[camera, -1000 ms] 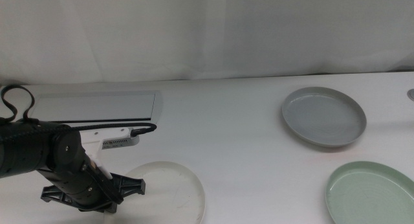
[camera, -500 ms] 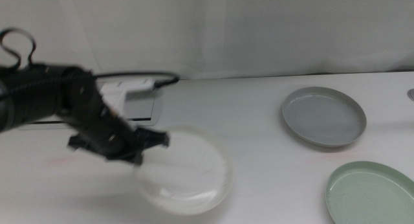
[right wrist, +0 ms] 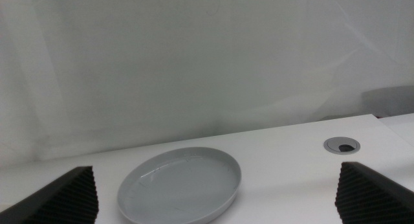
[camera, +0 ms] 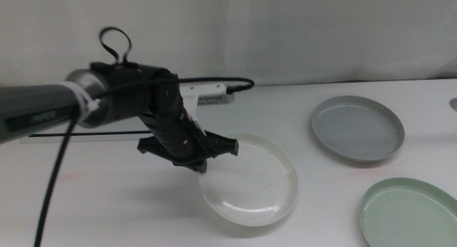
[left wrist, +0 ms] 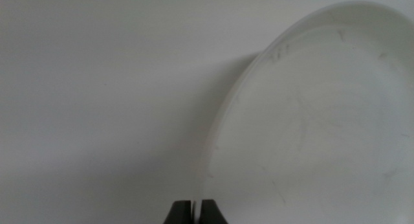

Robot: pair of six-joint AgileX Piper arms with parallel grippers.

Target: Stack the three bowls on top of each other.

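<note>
Your left gripper [camera: 202, 160] has its jaws pinched tight on the near-left rim of the white bowl [camera: 250, 179], and the left wrist view confirms it: the two dark tips meet on the thin edge with no gap between them. You hold it by the rim because the bowl is too shallow and wide to grasp any other way, and the edge grip leaves the underside free to settle onto another bowl. It appears to hang tilted above the table [camera: 128, 204], roughly in the middle, well apart from the grey bowl [camera: 357, 128] at the far right and the green bowl [camera: 410, 212] at the near right. Both of those lie flat and open, so either could serve as the base. Your right gripper [right wrist: 217, 198] waits out of the middle view, its jaws spread wide and holding nothing, looking towards the grey bowl.
</note>
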